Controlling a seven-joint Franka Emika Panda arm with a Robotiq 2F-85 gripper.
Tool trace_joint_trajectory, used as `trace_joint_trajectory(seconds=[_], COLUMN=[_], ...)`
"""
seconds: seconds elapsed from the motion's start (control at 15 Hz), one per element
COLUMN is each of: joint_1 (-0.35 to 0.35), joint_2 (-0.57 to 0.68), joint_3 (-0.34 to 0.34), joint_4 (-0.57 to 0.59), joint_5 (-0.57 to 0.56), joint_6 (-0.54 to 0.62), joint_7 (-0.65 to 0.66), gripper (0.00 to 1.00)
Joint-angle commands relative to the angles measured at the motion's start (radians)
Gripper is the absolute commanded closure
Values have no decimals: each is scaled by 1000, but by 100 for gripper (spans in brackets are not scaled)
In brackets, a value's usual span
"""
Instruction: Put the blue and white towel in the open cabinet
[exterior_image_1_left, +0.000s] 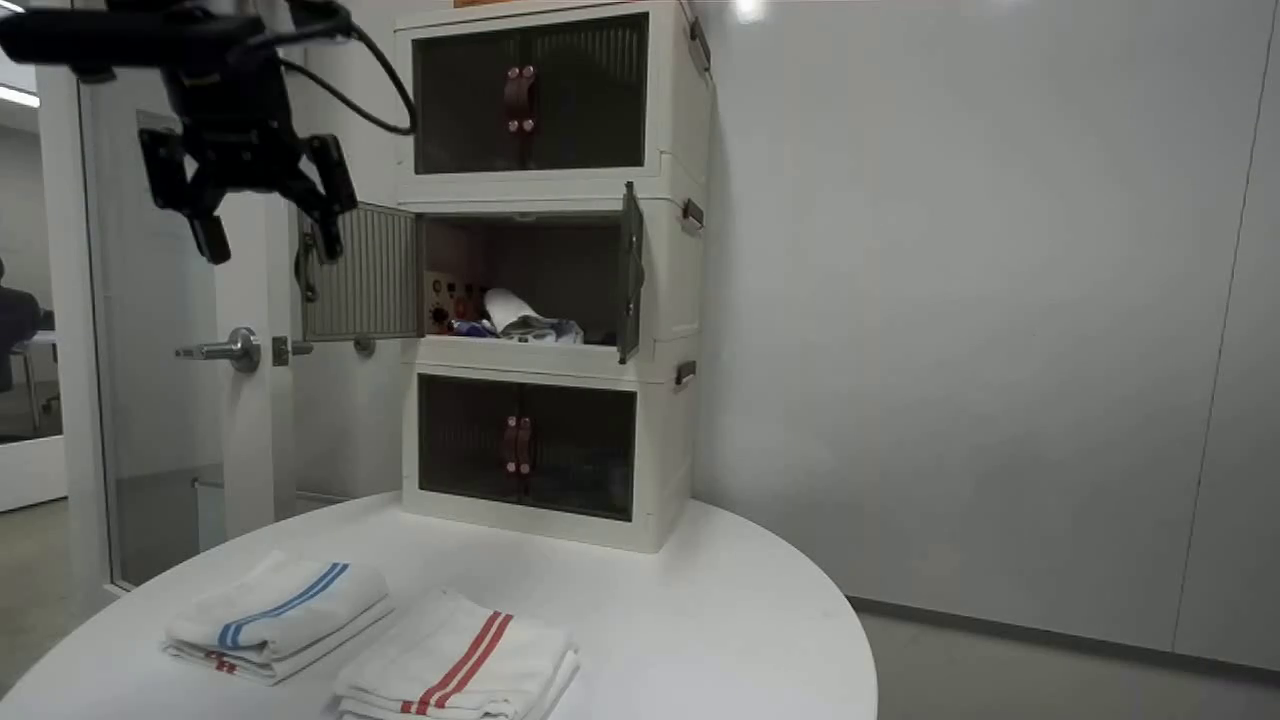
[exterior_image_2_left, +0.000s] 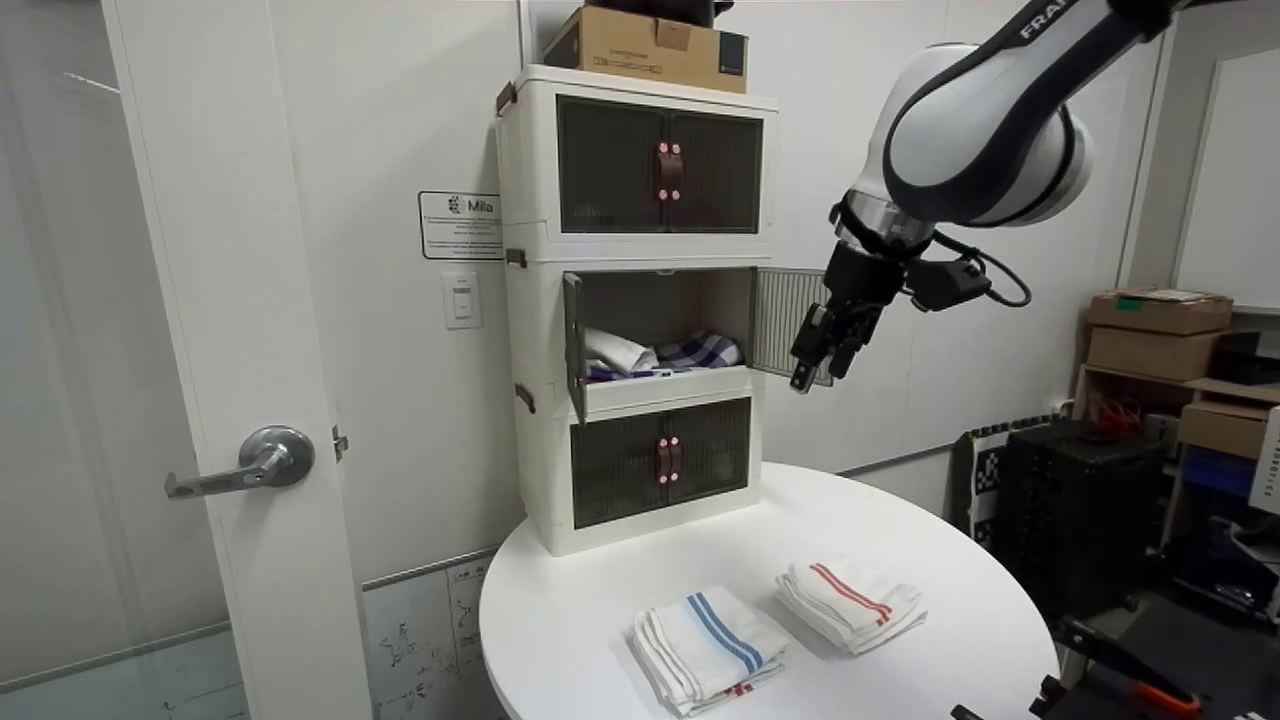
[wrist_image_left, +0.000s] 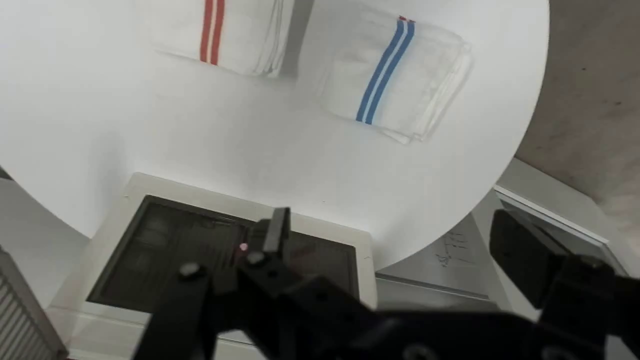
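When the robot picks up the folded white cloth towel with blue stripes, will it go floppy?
Probably: the folded white cloth towel with blue stripes looks soft, so its ends may droop. Its loose, stacked edges suggest layers could slip open. Lying flat, it seems unlikely to roll.

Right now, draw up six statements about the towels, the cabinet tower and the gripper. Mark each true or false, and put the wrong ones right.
1. The folded blue-striped white towel and the folded red-striped white towel lie on the round white table. True.
2. One of those towels is in the robot's grasp. False: the gripper is open and holds nothing.
3. The middle compartment of the white cabinet tower stands open. True.
4. Every compartment of the tower is open. False: the top compartment and the bottom compartment are shut.
5. The blue-striped white towel is inside the middle compartment. False: it is on the table; a dark-blue checked cloth shows in there.
6. A cardboard box sits on top of the tower. True.
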Motion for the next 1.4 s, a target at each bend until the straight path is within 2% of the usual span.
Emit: trace_joint_trajectory(seconds=[0.0, 0.13, 0.2, 0.4, 0.6, 0.67, 0.8, 1.0, 1.13, 1.33], joint_1=[197, 244, 236, 176, 105, 81, 54, 45, 66, 40], joint_2=[124, 167, 201, 305, 386, 317, 362, 380, 439, 565], joint_3=[-217, -275, -273, -216, -127, -117, -79, -68, -51, 26], joint_4=[38, 70, 90, 144, 174, 130, 150, 162, 202, 270], joint_5=[234, 401, 446, 543, 547, 545, 540, 538, 655, 784], joint_6=[66, 2, -27, -69, -25, -44, -33, -32, -84, -102], joint_7=[-270, -386, -391, -342, -256, -314, -278, -268, -335, -365], gripper=[0, 0, 0, 0, 0, 0, 0, 0, 0, 0])
